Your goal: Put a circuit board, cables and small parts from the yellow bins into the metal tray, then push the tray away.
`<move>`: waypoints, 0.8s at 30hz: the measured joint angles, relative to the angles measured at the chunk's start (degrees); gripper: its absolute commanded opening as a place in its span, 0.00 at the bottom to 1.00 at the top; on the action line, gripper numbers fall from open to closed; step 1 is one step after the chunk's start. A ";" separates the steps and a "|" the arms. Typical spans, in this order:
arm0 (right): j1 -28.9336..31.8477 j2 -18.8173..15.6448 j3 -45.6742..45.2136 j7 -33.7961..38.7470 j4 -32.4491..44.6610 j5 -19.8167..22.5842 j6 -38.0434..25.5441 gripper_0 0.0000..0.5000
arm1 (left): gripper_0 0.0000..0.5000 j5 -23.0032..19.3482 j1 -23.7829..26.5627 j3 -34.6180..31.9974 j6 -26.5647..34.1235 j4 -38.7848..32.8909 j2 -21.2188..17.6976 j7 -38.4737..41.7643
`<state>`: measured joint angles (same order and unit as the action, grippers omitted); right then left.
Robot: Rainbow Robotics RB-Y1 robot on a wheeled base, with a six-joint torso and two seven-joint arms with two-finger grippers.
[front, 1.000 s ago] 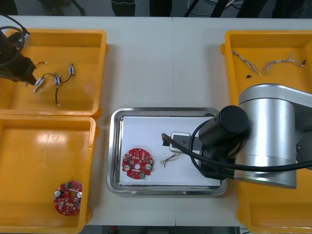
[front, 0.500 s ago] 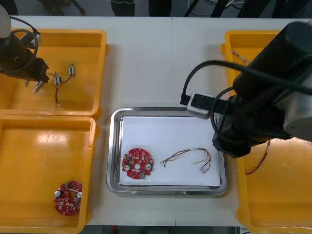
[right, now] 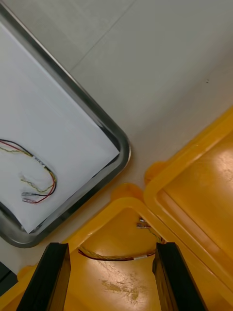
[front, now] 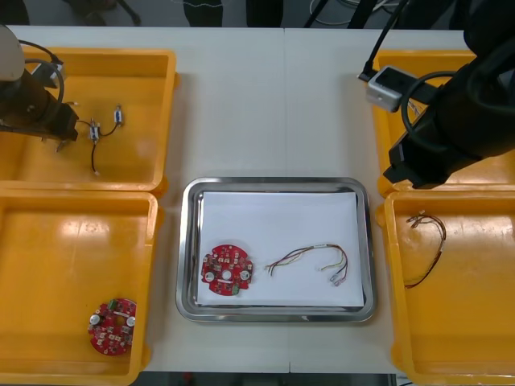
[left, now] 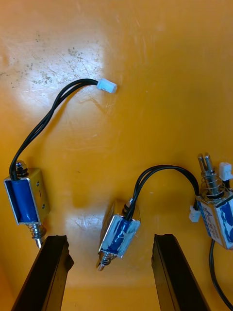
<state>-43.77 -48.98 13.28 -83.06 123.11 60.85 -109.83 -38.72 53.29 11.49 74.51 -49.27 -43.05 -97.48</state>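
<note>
The metal tray (front: 191,241), white inside, holds a round red circuit board (front: 226,271) and a red and yellow cable (front: 310,260). My right gripper (front: 402,173) hangs open and holds nothing above the gap between the tray and the right bins; the tray's corner (right: 114,138) and its cable (right: 39,184) lie beyond the fingers (right: 48,277). My left gripper (left: 112,277) stands open low in the far left yellow bin (front: 153,64). A small metal part (left: 119,235) with a black cable lies between its fingers; two more parts (left: 26,201) (left: 216,214) lie just outside them.
Another red circuit board (front: 112,326) lies in the near left bin (front: 16,201). The near right bin (front: 483,354) holds a red and yellow cable (front: 426,241), which shows between the right fingers (right: 116,256). My right arm hides much of the far right bin (front: 378,60).
My right arm lifted off the tray and swung toward the far right, leaving the red and yellow cable in the tray. My left gripper shifted slightly right in the far left bin.
</note>
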 measured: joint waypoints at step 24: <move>-0.18 -0.25 -12.83 0.00 -23.21 -17.42 0.00 1.00 | 1.00 -1.32 -0.38 3.29 -4.37 0.52 0.23 -0.10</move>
<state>-43.96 -49.23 0.45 -83.06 99.90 43.43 -109.83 -40.04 52.91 14.78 70.13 -48.75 -42.81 -97.57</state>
